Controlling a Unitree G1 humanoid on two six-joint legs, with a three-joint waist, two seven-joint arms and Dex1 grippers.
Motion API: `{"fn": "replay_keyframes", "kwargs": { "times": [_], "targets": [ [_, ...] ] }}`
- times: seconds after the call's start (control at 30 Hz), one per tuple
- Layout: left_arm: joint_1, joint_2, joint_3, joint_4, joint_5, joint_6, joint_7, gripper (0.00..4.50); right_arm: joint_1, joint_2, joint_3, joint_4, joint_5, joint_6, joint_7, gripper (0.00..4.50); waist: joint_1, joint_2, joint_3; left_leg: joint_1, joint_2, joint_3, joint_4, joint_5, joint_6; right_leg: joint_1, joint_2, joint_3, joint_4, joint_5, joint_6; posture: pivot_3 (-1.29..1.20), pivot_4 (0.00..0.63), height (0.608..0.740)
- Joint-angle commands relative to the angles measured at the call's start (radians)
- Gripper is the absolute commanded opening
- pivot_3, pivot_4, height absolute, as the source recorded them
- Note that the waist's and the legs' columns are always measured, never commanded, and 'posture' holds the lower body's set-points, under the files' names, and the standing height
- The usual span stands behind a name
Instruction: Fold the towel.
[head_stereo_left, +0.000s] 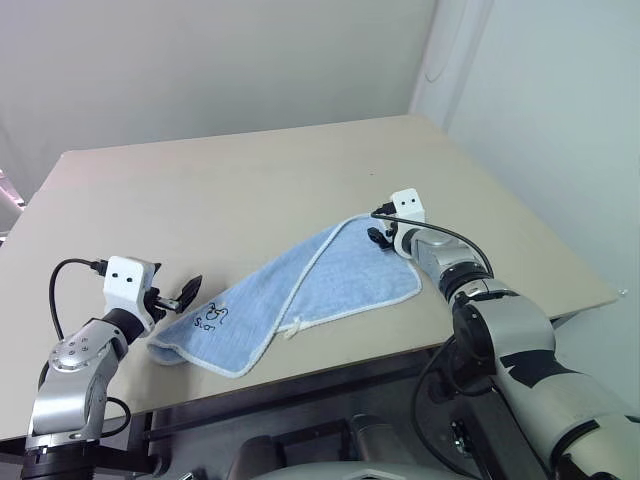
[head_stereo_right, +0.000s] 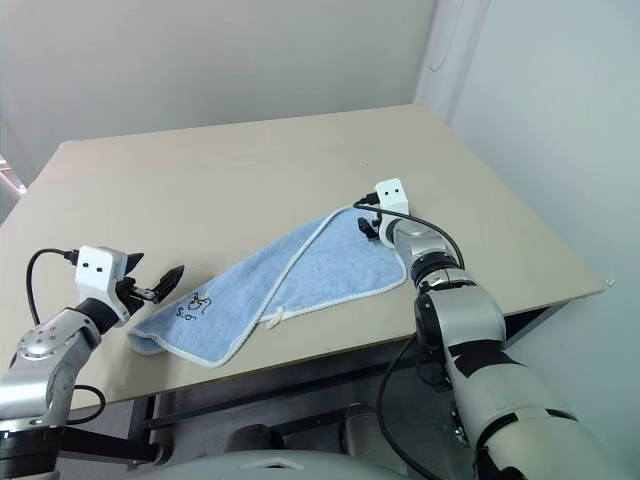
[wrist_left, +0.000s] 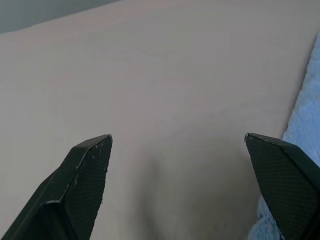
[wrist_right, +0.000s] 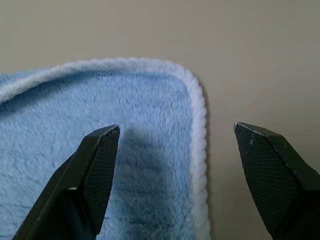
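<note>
- Towel (head_stereo_left: 290, 295): light-blue cloth with white trim, lying partly doubled over on the table's near half, running from 8 o'clock to 2 o'clock. A dark logo (head_stereo_left: 212, 317) is showing near the 8 o'clock end, a small white loop (head_stereo_left: 291, 328) at the near edge.
- Right gripper (wrist_right: 175, 150): hovering over the towel's 2 o'clock corner, jaws partly open and holding nothing; one finger is standing over the cloth, the other over bare table, apparently straddling the trimmed edge to pinch it.
- Left gripper (head_stereo_left: 180, 296): waiting just beside the 8 o'clock end, jaws spread wide and empty, seemingly lining up for that end.
- Table (head_stereo_left: 220, 180): plain beige top, bearing the towel.
- Status: fold looking unfinished.
</note>
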Motion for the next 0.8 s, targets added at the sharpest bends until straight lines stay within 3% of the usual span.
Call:
{"fn": "replay_keyframes", "kwargs": {
  "times": [0.03,0.13,0.27,0.4,0.43,0.47,0.53,0.8],
  "targets": [
    [0.003,0.001,0.023,-0.064,0.007,0.003,0.028,4.5,-0.027,0.01,-0.036,0.001,-0.005,0.033,-0.021,3.82,0.0,0.0,0.0,0.0,0.0,0.0,0.0,0.0,0.0,0.0,0.0,0.0,0.0,0.0,0.0,0.0,0.0,0.729],
    [0.008,0.0,0.037,-0.078,0.007,0.007,0.045,4.5,-0.031,0.028,-0.055,0.0,-0.004,0.047,0.006,3.82,0.0,0.0,0.0,0.0,0.0,0.0,0.0,0.0,0.0,0.0,0.0,0.0,0.0,0.0,0.0,0.0,0.0,0.729],
    [0.017,0.006,0.045,-0.094,0.008,0.017,0.054,4.5,-0.045,0.045,-0.073,-0.003,-0.014,0.055,0.009,2.59,-0.003,0.0,0.0,0.0,0.0,0.0,0.0,0.0,0.0,0.0,0.0,0.0,0.0,0.0,0.0,0.0,0.0,0.729],
    [0.023,0.011,0.039,-0.099,0.018,0.016,0.051,4.5,-0.049,0.046,-0.065,-0.005,-0.041,0.042,-0.008,1.08,-0.003,0.0,0.0,0.0,0.0,0.0,0.0,0.0,0.0,0.0,0.0,0.0,0.0,0.0,0.0,0.0,0.0,0.729],
    [0.023,0.012,0.043,-0.101,0.016,0.017,0.05,4.5,-0.05,0.039,-0.063,-0.007,-0.045,0.039,-0.012,1.08,-0.003,0.0,0.0,0.0,0.0,0.0,0.0,0.0,0.0,0.0,0.0,0.0,0.0,0.0,0.0,0.0,0.0,0.729],
    [0.022,0.013,0.047,-0.103,0.014,0.019,0.049,4.5,-0.051,0.031,-0.06,-0.009,-0.052,0.038,-0.015,0.6,-0.003,0.0,0.0,0.0,0.0,0.0,0.0,0.0,0.0,0.0,0.0,0.0,0.0,0.0,0.0,0.0,0.0,0.729],
    [0.023,0.019,0.049,-0.104,0.015,0.02,0.042,4.5,-0.053,0.007,-0.065,-0.015,-0.051,0.06,0.001,0.08,-0.002,0.0,0.0,0.0,0.0,0.0,0.0,0.0,0.0,0.0,0.0,0.0,0.0,0.0,0.0,0.0,0.0,0.729],
    [0.01,0.039,0.025,-0.071,0.024,0.01,0.004,4.5,-0.051,-0.077,-0.058,-0.084,0.004,0.352,0.348,0.03,0.002,0.0,0.0,0.0,0.0,0.0,0.0,0.0,0.0,0.001,0.0,0.0,-0.001,0.0,0.0,0.0,0.0,0.729]
  ]
}}
